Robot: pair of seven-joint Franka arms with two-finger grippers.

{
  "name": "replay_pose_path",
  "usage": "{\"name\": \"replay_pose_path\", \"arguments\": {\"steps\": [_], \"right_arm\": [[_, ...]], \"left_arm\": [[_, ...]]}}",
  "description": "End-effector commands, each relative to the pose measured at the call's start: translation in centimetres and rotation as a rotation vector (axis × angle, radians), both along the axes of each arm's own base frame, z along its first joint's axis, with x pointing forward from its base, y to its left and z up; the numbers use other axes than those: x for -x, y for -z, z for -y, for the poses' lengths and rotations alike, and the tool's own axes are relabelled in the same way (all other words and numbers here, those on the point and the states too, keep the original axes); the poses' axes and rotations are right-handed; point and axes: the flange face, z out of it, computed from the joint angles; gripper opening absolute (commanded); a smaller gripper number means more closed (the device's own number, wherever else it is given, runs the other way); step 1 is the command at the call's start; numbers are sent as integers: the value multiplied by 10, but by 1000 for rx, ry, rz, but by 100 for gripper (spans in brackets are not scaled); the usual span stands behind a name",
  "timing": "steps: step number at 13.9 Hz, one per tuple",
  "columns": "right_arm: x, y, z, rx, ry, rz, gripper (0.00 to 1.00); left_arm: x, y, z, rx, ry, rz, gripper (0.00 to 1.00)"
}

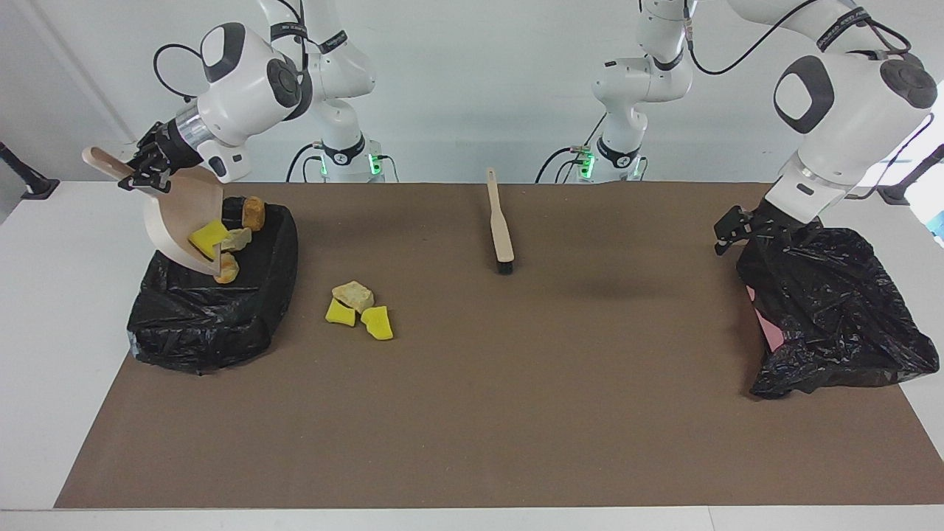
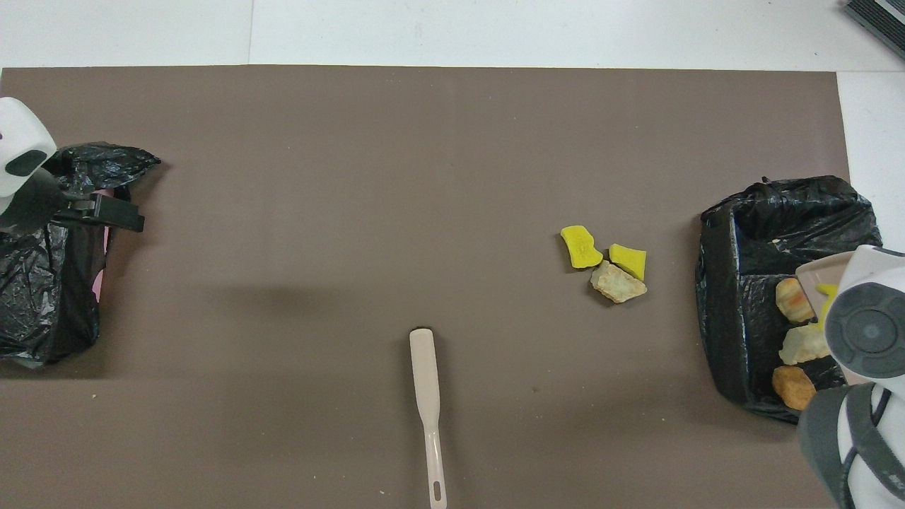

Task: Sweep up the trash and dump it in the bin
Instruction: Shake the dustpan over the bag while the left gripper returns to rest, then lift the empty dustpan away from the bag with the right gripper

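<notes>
Right gripper clamped on the dustpan handle should tip steeper so all 4 scraps drop into the bin; left gripper waits open over the other bag.

Three scraps between brush and bin, tilted dustpan over bin, perhaps touching it

The right arm reaches out from its base to its own end of the table, wrist bent downward; the right gripper is raised in the air, fingers clamped tight; the left arm stretches toward its end, wrist angled down; the left gripper hangs high, fingers spread wide.
</notes>
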Motion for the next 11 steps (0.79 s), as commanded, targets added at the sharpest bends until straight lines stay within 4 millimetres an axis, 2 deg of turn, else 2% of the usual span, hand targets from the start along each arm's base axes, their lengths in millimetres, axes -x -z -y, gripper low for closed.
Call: {"name": "replay_pose_path", "arguments": {"steps": [1,2,3,4,5,11], "right_arm": [[19,0,2,65,55,18,0],[22,-2,-5,80,67,22,0],[21,-7,-22,110,42,19,0],[22,-14,-36,154,42,24,0],[25,-18,-42,157,61,35,0],[47,-68,-40,-49,211,87,0]], "left_arm": [[7,-29,-9,-43,-41,-25,100],[12,-37,-7,-57,-60,-20,100],[17,-39,-3,-61,-60,-24,100],[18,-37,0,-62,-55,-30,100],[19,-37,2,-63,-52,-31,100],[19,-38,-8,-61,-69,-30,100]]}}
